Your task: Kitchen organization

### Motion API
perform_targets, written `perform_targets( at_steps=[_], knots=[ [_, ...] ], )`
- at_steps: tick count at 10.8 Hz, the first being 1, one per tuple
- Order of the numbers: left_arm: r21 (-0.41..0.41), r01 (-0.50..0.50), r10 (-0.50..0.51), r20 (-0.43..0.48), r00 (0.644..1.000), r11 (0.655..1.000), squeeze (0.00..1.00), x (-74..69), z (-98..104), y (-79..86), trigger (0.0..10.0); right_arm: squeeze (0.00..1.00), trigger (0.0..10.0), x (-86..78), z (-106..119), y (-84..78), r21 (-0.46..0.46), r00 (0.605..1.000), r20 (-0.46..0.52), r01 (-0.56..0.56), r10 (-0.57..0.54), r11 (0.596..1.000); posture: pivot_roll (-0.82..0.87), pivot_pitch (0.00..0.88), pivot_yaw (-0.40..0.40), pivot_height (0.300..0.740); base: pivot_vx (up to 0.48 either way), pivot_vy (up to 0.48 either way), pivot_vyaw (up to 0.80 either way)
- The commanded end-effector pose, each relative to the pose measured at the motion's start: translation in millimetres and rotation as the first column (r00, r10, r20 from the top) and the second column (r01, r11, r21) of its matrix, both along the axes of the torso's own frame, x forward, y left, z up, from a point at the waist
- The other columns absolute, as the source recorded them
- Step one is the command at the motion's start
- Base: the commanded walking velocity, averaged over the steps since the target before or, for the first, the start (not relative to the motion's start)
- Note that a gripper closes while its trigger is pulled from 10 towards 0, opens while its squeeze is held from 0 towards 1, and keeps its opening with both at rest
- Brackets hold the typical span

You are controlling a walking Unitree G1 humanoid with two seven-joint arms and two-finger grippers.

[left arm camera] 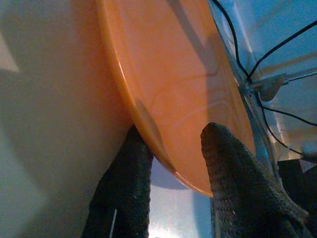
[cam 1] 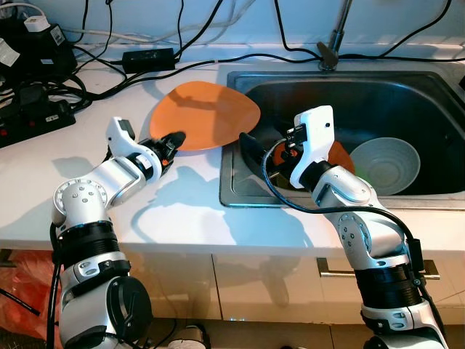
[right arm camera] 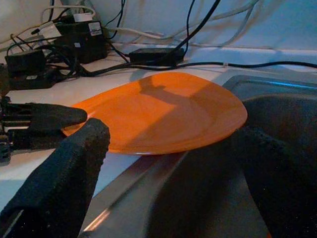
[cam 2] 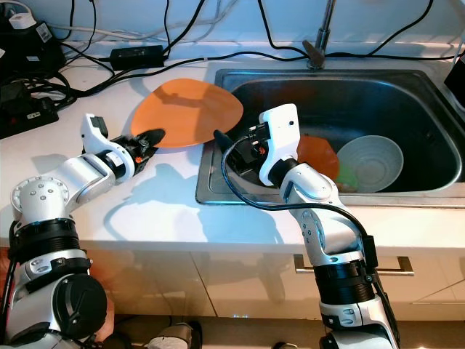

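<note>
Black fingers of the left gripper (cam 1: 173, 139) pinched the near rim of the orange plate (cam 1: 207, 115), one finger (left arm camera: 124, 183) under the rim and the other (left arm camera: 233, 168) on its upper face. That plate sat tilted on the white countertop (cam 1: 109, 211), its far side raised and its right edge reaching over the left lip of the steel sink (cam 1: 240, 193). Its surface looked smooth and glossy, with shadows of the robot's arms across it.

The right gripper (right arm camera: 173, 163) hung over the sink's left edge with its fingers spread wide around nothing, one pad (right arm camera: 64, 173) low beside the plate's rim without touching it.

Open counter lay in front of the plate and toward the robot, bare and white up to the counter's front edge. Behind and to the left, the room closed in: a black power adapter (cam 1: 149, 57), a power strip (cam 1: 33, 120) and a tangle of black cables (cam 1: 87, 80) crowded the back of the counter. To the right, the sink basin dropped away, holding a pale bowl (cam 1: 383, 164) and another orange dish (cam 1: 341, 156) half hidden behind the right arm. The tap's base (cam 1: 330, 51) stood at the back rim.
</note>
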State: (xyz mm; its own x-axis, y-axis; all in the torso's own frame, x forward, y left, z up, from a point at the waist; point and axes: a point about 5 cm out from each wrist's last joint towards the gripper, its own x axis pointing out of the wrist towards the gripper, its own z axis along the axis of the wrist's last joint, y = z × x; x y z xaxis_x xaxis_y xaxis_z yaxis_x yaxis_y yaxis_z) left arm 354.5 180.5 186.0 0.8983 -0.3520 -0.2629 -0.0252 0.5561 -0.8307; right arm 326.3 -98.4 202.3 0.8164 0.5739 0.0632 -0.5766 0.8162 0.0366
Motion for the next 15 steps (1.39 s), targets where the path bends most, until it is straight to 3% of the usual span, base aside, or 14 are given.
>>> perform_targets(
  at_steps=[1, 7, 9, 12, 14, 15],
  knots=[
    [0.018, 0.014, -0.012, -0.116, 0.993, 1.000, 0.00, -4.7, -24, -4.2, 0.0, 0.00, 10.0, -0.2, -4, -0.9, -0.014, 1.000, -0.019, 0.001, -0.002, 1.000, 0.13, 0.100, 0.053, 0.740, 0.000, 0.000, 0.00],
    [0.033, -0.007, 0.009, -0.073, 0.997, 0.999, 0.00, -2.0, -23, 1.6, 0.0, 0.00, 10.0, 0.3, -5, -0.8, -0.014, 1.000, -0.020, 0.001, -0.002, 1.000, 0.13, 0.092, 0.053, 0.740, 0.000, 0.000, 0.00],
    [0.145, -0.034, 0.033, 0.011, 0.999, 0.989, 0.00, -1.5, -22, 8.3, 0.0, 0.00, 10.0, 0.5, -5, -0.5, -0.014, 1.000, -0.020, 0.001, -0.001, 1.000, 0.13, 0.088, 0.051, 0.740, 0.000, 0.000, 0.00],
    [0.096, -0.089, 0.067, 0.212, 0.975, 0.991, 0.00, -0.3, -12, 12.1, 0.0, 0.00, 10.0, 0.7, -4, -0.7, -0.010, 1.000, -0.016, 0.002, -0.002, 1.000, 0.12, 0.089, 0.050, 0.740, 0.000, 0.000, 0.00],
    [0.040, -0.044, 0.028, 0.338, 0.941, 0.998, 0.00, -1.7, 5, 4.5, 0.0, 0.00, 10.0, 5.7, 1, -8.2, 0.045, 0.998, -0.021, 0.053, -0.052, 0.998, 0.12, 0.094, 0.048, 0.740, 0.000, 0.000, 0.00],
    [0.003, -0.033, 0.029, 0.409, 0.912, 0.999, 0.00, -2.7, 15, 3.0, 0.0, 0.00, 10.0, 10.4, 6, -13.9, 0.142, 0.995, -0.041, 0.094, -0.089, 0.985, 0.13, 0.096, 0.045, 0.740, 0.000, 0.000, 0.00]
  ],
)
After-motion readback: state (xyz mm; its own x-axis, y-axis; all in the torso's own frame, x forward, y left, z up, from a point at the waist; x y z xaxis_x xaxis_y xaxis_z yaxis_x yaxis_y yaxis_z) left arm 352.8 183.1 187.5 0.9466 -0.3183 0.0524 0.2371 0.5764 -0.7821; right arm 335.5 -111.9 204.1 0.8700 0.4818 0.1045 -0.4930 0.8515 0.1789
